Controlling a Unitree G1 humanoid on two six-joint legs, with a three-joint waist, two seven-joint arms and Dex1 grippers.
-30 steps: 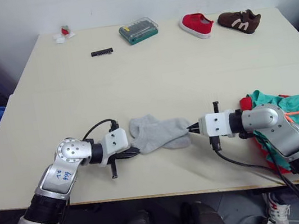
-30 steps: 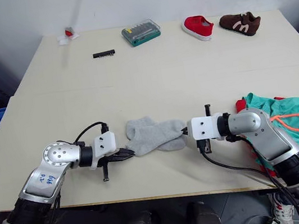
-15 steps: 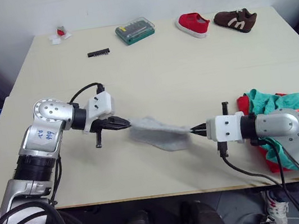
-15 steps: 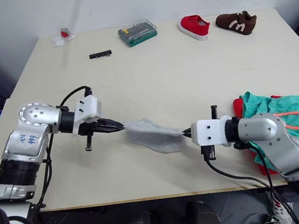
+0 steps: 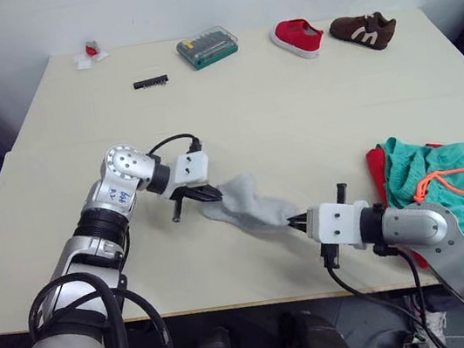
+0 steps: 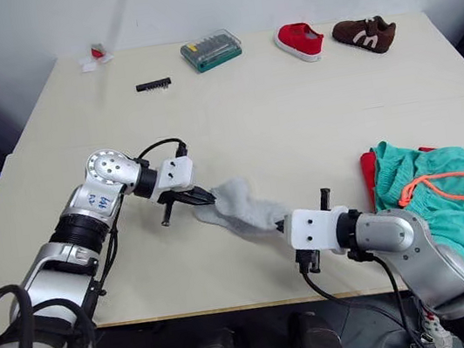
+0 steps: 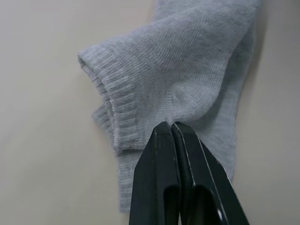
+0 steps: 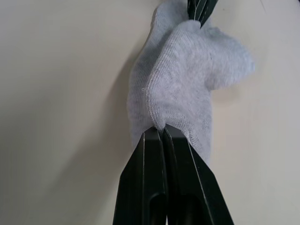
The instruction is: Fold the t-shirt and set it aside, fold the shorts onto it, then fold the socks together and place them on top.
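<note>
The socks stretch from 10 to 4 o'clock, the left gripper pinched closed on the cuff, the right gripper on the toe.

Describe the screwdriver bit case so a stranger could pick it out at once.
Look along the far edge of the table. The bit case lies near the middle of that edge, left of the red shoe and right of the black bit strip. It alone is a green box with a clear lid.
</note>
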